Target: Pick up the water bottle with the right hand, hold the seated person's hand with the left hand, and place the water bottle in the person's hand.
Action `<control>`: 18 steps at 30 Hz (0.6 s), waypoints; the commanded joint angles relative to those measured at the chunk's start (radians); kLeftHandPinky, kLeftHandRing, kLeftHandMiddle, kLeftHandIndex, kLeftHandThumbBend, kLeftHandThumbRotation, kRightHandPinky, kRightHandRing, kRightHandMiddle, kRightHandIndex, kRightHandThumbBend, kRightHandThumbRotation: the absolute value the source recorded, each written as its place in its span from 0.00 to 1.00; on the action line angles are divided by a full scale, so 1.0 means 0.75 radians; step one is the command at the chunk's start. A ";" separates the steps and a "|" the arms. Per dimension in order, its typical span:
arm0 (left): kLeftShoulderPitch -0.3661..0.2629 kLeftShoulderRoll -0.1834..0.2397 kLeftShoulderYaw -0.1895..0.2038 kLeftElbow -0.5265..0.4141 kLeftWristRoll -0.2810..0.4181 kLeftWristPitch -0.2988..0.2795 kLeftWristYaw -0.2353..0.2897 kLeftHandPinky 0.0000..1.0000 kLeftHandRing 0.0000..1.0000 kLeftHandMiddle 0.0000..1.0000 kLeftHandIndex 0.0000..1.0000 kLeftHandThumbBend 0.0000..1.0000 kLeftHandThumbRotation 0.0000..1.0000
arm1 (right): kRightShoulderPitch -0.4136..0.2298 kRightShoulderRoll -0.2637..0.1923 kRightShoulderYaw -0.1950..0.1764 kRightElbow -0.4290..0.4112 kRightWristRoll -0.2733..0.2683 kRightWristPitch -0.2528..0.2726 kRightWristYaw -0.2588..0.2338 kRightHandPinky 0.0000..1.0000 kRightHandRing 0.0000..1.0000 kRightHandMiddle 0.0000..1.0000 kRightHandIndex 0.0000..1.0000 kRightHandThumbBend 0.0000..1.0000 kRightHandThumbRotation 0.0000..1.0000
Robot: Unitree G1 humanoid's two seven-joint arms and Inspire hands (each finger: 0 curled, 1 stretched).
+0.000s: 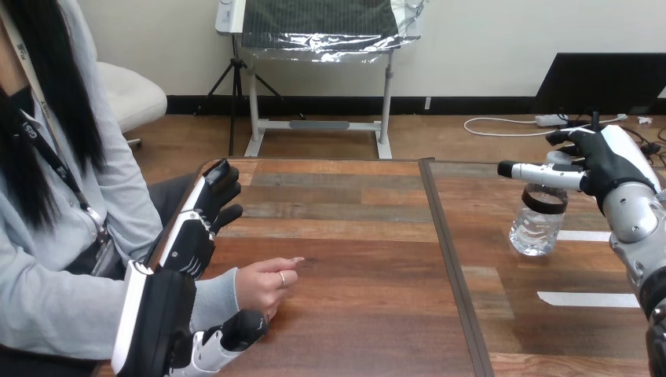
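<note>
Okay, hidden: the top of the clear plastic water bottle with a black band round its neck (537, 228) sits behind the right hand (609, 161), and I cannot make out the cap.
Cut off: the right forearm runs out at the right edge. The left forearm runs out at the bottom-left corner.
Also hidden: the person's forearm passes behind the left hand (184, 243). Only a grey cuff and the person's hand (265, 284) show past it.
Unclear: whether the left hand touches the sleeve or wrist.
Bottle: upright on the brown wooden table (353, 236), on its right half past the seam between the two tops. It stands just beside a white tape strip (585, 236), and a second white tape strip (589, 299) lies nearer the camera.
Right hand pose: at bottle-top height, white back shell up and to the right, reaching leftward across the bottle's neck.
Right hand grip: cannot tell whether it clamps the bottle or just rests there.
Left hand pose: back toward the camera, along the table's left edge. Its fingers are nearly straight and point away, and the thumb lies on the near side of the person's wrist.
Left hand grip: spread, not wrapped round anything.
Person's hand: loosely curled, resting on the table's left half, just beside the left hand and well apart from the bottle.
</note>
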 commanded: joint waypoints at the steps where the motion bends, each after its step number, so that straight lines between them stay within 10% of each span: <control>1: -0.033 -0.009 0.015 -0.084 -0.010 0.002 0.010 0.84 0.89 0.91 0.91 1.00 0.81 | -0.019 0.035 0.020 -0.012 -0.010 -0.001 -0.005 0.69 0.76 0.80 0.83 0.93 0.42; 18: -0.012 -0.002 -0.002 -0.118 -0.059 -0.016 -0.008 0.79 0.87 0.89 0.89 1.00 0.76 | 0.009 0.065 0.004 -0.013 0.021 -0.016 0.002 0.67 0.75 0.78 0.81 0.90 0.29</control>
